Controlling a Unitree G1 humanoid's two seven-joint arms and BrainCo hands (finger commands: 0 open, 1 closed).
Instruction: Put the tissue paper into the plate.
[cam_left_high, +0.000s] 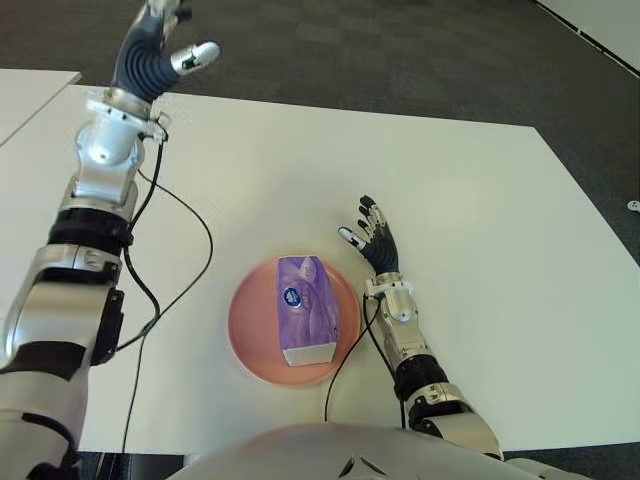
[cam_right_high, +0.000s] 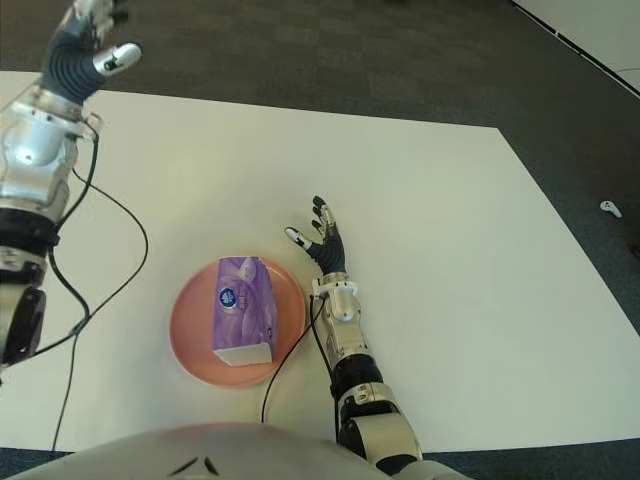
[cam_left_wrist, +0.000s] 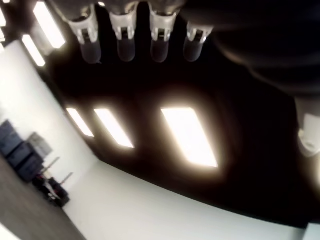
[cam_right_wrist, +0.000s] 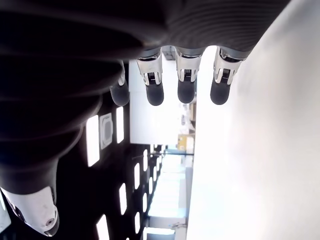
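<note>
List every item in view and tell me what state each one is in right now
Purple tissue paper pack: lying flat inside the plate, held by nothing.
Round pink plate: on the table, holding the tissue pack.
White table: bears the plate.
Left robot hand: raised above the table's far left, fingers open, empty.
Right robot hand: just right of the plate, fingers spread, empty.

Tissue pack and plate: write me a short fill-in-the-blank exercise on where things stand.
1. The purple tissue pack lies on the ____ plate.
2. The right hand, beside the plate, holds ____.
3. The left hand is raised over the table's far ____ corner.

Missing words: pink; nothing; left
</note>
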